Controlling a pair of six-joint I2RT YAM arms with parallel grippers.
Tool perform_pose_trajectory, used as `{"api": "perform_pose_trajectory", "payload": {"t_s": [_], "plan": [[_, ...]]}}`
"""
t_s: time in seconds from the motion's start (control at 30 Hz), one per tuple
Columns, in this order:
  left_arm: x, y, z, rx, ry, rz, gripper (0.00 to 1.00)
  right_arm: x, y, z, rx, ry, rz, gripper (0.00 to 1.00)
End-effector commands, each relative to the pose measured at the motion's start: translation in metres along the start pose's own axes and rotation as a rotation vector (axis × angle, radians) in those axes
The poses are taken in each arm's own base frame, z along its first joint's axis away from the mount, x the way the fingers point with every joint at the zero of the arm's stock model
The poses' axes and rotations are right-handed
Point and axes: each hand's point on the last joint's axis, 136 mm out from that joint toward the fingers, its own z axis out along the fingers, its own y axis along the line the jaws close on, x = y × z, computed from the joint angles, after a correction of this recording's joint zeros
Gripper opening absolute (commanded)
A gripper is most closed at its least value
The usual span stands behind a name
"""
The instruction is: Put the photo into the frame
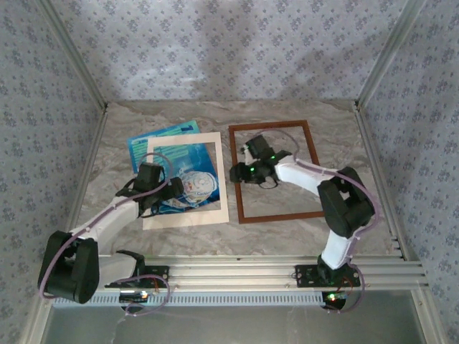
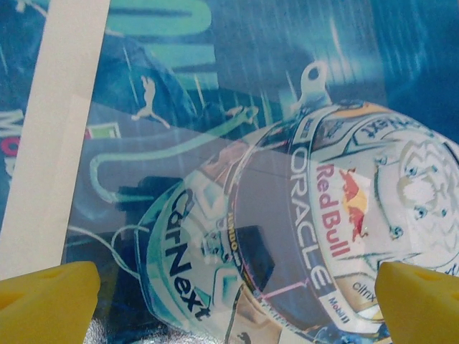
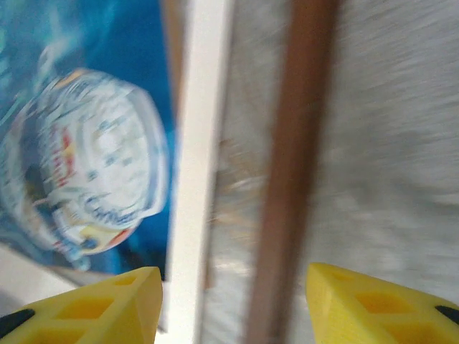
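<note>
The left gripper [image 2: 229, 308] hangs with its yellow fingertips [image 2: 43, 301] spread wide and nothing between them. It sits low over the photo [image 2: 287, 179], above the white helmeted figure. The photo [image 1: 188, 159] lies flat under a cream mat [image 1: 186, 218] and shows through its window, with one blue corner poking out at the far left. The right gripper [image 1: 235, 173], jaws apart and holding nothing, hovers over the left bar of the wooden frame [image 1: 272, 127]. The frame lies on the marbled table [image 1: 287, 236], just right of the mat.
</note>
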Motion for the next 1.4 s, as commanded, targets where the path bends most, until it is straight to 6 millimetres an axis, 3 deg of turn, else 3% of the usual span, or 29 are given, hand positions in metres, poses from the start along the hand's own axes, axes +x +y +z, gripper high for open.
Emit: {"api": "perform_pose_trajectory", "payload": {"t_s": [0.0, 0.17, 0.43, 0.6, 0.87, 1.1, 1.37], "plan": [[0.003, -0.003, 0.004, 0.028, 0.008, -0.030, 0.99, 0.008, 0.039, 0.020, -0.113, 0.039, 0.068, 0.56], [0.009, -0.001, 0.010, 0.034, 0.016, -0.036, 0.99, 0.031, 0.077, 0.047, -0.173, 0.102, 0.050, 0.55], [0.026, 0.000, 0.025, 0.049, 0.070, -0.048, 0.99, 0.052, 0.102, 0.070, -0.173, 0.156, 0.008, 0.52], [0.033, 0.000, 0.033, 0.056, 0.094, -0.065, 0.98, 0.062, 0.100, 0.078, -0.149, 0.182, 0.003, 0.51], [0.036, 0.001, 0.036, 0.054, 0.107, -0.067, 0.99, 0.067, 0.080, 0.084, -0.037, 0.196, -0.034, 0.50], [0.037, 0.002, 0.037, 0.047, 0.108, -0.065, 0.99, 0.060, 0.073, 0.074, 0.035, 0.166, -0.088, 0.52], [0.036, 0.000, 0.039, 0.051, 0.111, -0.069, 0.98, 0.074, 0.085, 0.087, 0.005, 0.219, -0.104, 0.53]]}}
